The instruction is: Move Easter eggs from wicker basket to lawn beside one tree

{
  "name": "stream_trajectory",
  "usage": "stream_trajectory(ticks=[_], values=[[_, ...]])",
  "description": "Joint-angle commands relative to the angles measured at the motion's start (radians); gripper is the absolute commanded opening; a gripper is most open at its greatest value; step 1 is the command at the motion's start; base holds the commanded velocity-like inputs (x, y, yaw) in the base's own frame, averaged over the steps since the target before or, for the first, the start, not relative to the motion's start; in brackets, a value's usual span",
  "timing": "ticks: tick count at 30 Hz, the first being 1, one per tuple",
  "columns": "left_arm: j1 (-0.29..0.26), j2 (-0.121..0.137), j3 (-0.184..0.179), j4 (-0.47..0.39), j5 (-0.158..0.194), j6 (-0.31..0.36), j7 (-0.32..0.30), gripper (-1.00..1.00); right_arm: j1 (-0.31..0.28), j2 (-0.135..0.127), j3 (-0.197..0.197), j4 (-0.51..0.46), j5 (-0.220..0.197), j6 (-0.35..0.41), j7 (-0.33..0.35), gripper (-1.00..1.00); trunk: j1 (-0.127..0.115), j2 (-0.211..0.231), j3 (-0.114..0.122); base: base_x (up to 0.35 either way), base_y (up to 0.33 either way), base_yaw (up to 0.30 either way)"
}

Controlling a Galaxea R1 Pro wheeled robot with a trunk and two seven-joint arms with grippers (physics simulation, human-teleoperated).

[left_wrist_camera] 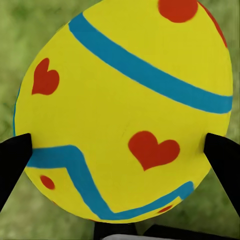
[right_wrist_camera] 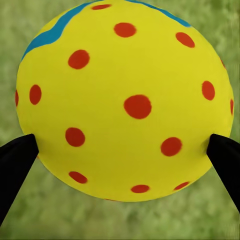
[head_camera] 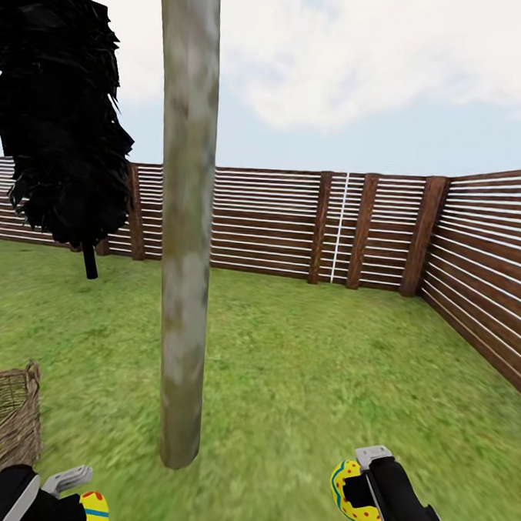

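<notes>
The head view is showing the tree trunk rising from the lawn, the basket sitting just left of it, and the fence behind. The wrist views are showing patterns: the left claw is pinching an egg with hearts, the right claw is pinching a dotted egg. Both are being held low above the grass, on either side of the trunk.
</notes>
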Motion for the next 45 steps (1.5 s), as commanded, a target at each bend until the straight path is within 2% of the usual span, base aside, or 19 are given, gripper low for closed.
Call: stream_trajectory(ticks=[1,45], values=[[-0.001,0.000,0.003,-0.001,0.000,0.005,-0.004,-1.00,-0.001,0.000,-0.001,-0.001,0.011,0.003,0.009,-1.00,0.004,-0.008,-0.004,0.000,0.000,0.000],[-0.001,-0.003,0.001,0.000,-0.002,0.005,-0.004,-1.00,-0.001,0.005,0.000,0.036,0.017,0.002,0.002,-1.00,0.172,-0.316,-0.142,0.000,0.000,0.000]])
